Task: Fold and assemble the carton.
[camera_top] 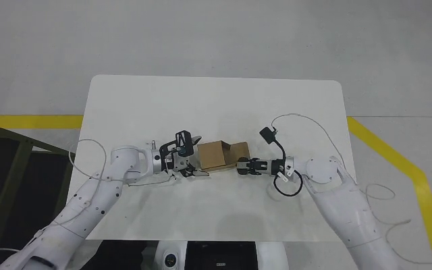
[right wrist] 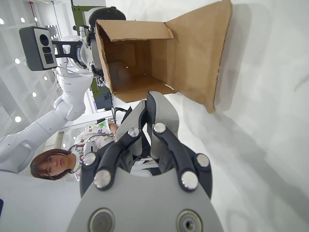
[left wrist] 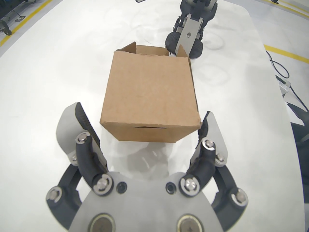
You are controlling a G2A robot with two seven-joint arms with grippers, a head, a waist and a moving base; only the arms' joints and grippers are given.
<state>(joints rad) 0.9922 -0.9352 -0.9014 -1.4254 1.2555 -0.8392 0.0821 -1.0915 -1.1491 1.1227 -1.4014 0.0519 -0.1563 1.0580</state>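
Note:
The brown carton (camera_top: pixel 216 155) lies on its side on the white table (camera_top: pixel 135 101), between my two grippers. Its closed end (left wrist: pixel 149 131) faces my left gripper (left wrist: pixel 143 109), which is open, one finger (left wrist: pixel 80 121) on each side of that end and the other finger's pad (left wrist: pixel 205 126) touching a corner. The open end (right wrist: pixel 130 61) faces my right gripper (right wrist: pixel 147 97), which is shut, its tip against the edge of a side flap (right wrist: pixel 130 96). One large flap (right wrist: pixel 202 49) lies spread flat on the table. In the left wrist view the right gripper (left wrist: pixel 184 49) sits at the carton's far corner.
A dark cable (camera_top: pixel 317 128) loops from the right arm across the table's right part. A small grey box on a cable (left wrist: pixel 283 84) rests near the table edge. Bare table surrounds the carton on the far side.

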